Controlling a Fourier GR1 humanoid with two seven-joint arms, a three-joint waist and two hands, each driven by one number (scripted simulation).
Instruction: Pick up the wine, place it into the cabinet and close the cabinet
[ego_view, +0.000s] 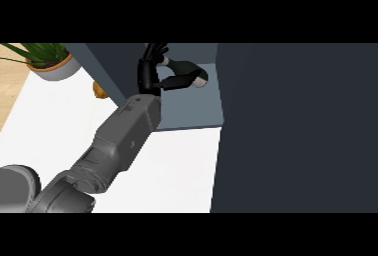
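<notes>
Head view: only one hand (153, 67) is seen, reaching from the lower left on a grey forearm (122, 142) into the open cabinet (193, 102); from this view it cannot be settled whether it is the left or the right, though its entry from the left side suggests the left. Its fingers are curled around the wine (184, 73), which is seen as a dark bottle lying roughly sideways with pale ends, held inside the cabinet's opening just above its blue-grey floor. The bottle is thus judged to have been picked up and carried in; release is not yet shown, and the closing is left to be done. The cabinet door (295, 130) stands as a large dark panel at the right, open. Farther out, a potted plant (48, 60) is seen at the upper left on the white table (177, 170), and a small brown object, not identifiable, beside the cabinet's left wall.
</notes>
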